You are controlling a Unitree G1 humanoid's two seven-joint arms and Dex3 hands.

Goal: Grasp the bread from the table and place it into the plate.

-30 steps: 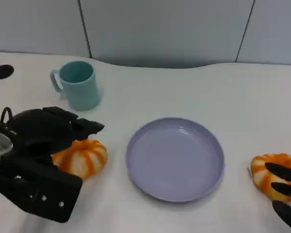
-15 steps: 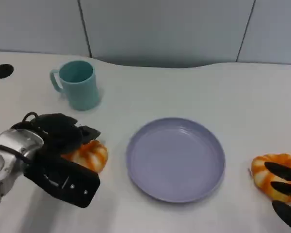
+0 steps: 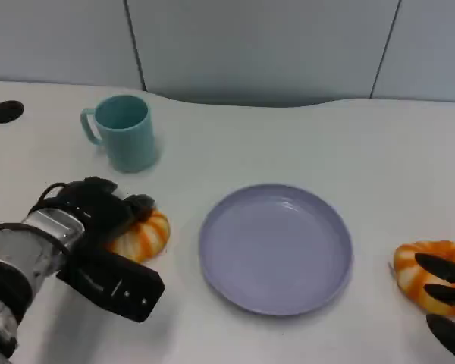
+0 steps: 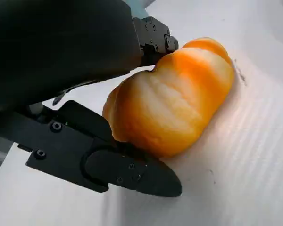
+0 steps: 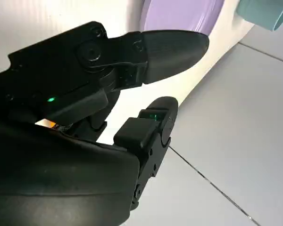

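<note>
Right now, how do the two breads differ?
The left bread lies left of the plate, with the left hand open around it, fingers on both sides. The right bread lies right of the plate, partly behind the right hand. Both are orange-and-white striped and on the table.

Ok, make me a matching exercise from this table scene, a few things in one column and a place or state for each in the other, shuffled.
Column one:
1. teal ceramic mug
2. round lavender plate
3. orange striped bread bun on the left
4. orange striped bread bun on the right

Column two:
A. between the fingers of the left hand
B. at the table's right edge, under the right hand's fingertips
C. empty, mid-table
D. upright at the far left, handle pointing left

Pairs: 1-D, 2-C, 3-A, 4-B
</note>
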